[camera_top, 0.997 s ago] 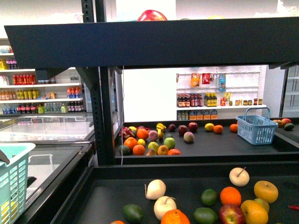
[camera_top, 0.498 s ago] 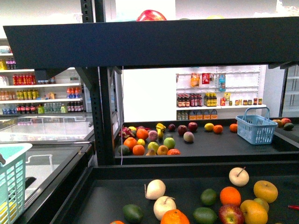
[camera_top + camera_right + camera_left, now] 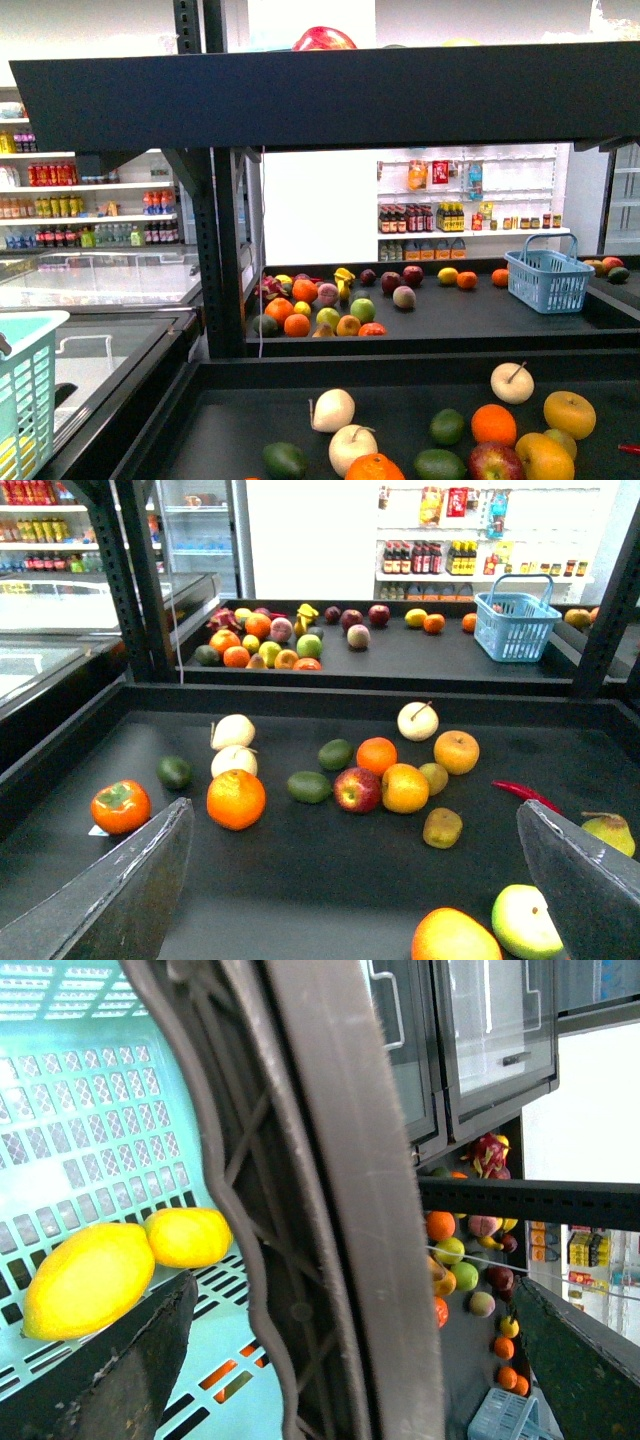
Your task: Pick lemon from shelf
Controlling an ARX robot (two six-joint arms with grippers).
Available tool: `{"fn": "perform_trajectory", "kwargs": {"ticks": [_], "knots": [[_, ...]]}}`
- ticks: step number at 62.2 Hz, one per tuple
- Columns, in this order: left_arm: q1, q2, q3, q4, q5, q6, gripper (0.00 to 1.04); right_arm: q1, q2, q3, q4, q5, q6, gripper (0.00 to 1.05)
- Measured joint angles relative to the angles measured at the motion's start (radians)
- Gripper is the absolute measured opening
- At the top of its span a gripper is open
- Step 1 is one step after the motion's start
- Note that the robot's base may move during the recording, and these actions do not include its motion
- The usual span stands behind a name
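Grey, wedge-shaped fingertips [image 3: 110,900] frame our right wrist view, and our right gripper [image 3: 350,905] is spread wide with nothing at all between the jaws. It hangs over the near tray of the black metal tiered produce shelf [image 3: 300,695], and directly under it we have a crowd of fruit: a big orange [image 3: 236,798], a red apple [image 3: 353,788], a dark green avocado [image 3: 309,786] and a pale cream round fruit with a stem [image 3: 417,720]. No plain yellow lemon among them that we can pick out with confidence.

Over on the other arm, our left gripper [image 3: 360,1360] is also wide open, one fingertip [image 3: 115,1375] at each edge of the wrist picture, though a thick grey bar [image 3: 340,1200] crosses the gap and we cannot tell whether it touches the jaws. Just past that bar sits the pale turquoise plastic mesh basket [image 3: 90,1120], and on its floor lie two smooth bright yellow lemons [image 3: 88,1278], touching each other.

Further out from both arms, on the far tray, a small yellow rounded fruit [image 3: 448,273] lies near a blue plastic basket [image 3: 549,273]; it may be a lemon, too small to say.

Our reading: two are bagged, neither gripper carries fruit, and any further pick has not yet begun.
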Motion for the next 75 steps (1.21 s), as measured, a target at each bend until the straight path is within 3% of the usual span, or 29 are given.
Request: {"fn": "perform_trajectory", "kwargs": {"ticks": [7, 22, 36, 37, 39, 40, 46, 51, 65, 75], "knots": [[-0.008, -0.052, -0.037, -0.038, -0.042, 0.029, 0.97, 0.0, 0.0, 0.0, 0.0, 0.0, 0.0, 0.97], [-0.043, -0.239, -0.16, -0.143, -0.231, 0.142, 0.97, 0.0, 0.0, 0.0, 0.0, 0.0, 0.0, 0.97], [-0.156, -0.47, -0.324, -0.098, -0.261, 0.246, 0.97, 0.0, 0.0, 0.0, 0.0, 0.0, 0.0, 0.97], [-0.165, -0.505, -0.369, -0.037, -0.225, 0.309, 0.94, 0.0, 0.0, 0.0, 0.0, 0.0, 0.0, 0.97], [-0.193, -0.598, -0.523, 0.238, -0.072, 0.475, 0.84, 0.0, 0.0, 0.0, 0.0, 0.0, 0.0, 0.97], [-0.206, -0.632, -0.576, 0.32, -0.052, 0.559, 0.8, 0.0, 0.0, 0.0, 0.0, 0.001, 0.0, 0.97], [-0.339, -0.829, -0.826, 0.579, -0.118, 0.857, 0.63, 0.0, 0.0, 0.0, 0.0, 0.0, 0.0, 0.97], [-0.399, -0.998, -1.007, 0.608, -0.132, 0.985, 0.46, 0.0, 0.0, 0.0, 0.0, -0.001, 0.0, 0.97], [-0.401, -1.177, -1.259, 0.643, -0.154, 1.071, 0.02, 0.0, 0.0, 0.0, 0.0, -0.001, 0.0, 0.97], [-0.401, -1.254, -1.332, 0.649, -0.153, 1.081, 0.03, 0.0, 0.0, 0.0, 0.0, 0.0, 0.0, 0.97]]}}
